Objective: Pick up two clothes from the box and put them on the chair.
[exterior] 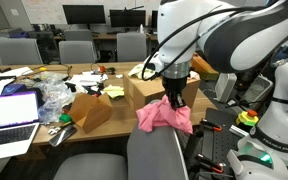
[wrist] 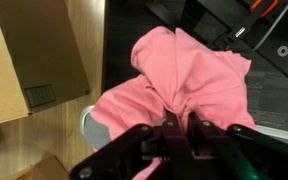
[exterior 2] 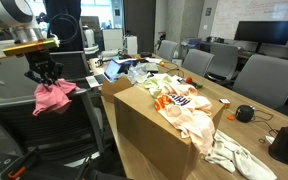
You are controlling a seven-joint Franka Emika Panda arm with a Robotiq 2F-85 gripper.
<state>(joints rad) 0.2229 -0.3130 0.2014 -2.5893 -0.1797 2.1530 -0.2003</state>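
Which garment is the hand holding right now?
The pink cloth, in the hand above the chair; the cream cloth and orange-striped cloth lie on the box.

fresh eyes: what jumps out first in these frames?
The pink cloth grabs the eye first: it dangles from the gripper, which is pinched shut on it just above the chair. Next is the tall cardboard box beside it, heaped with light-coloured clothes.
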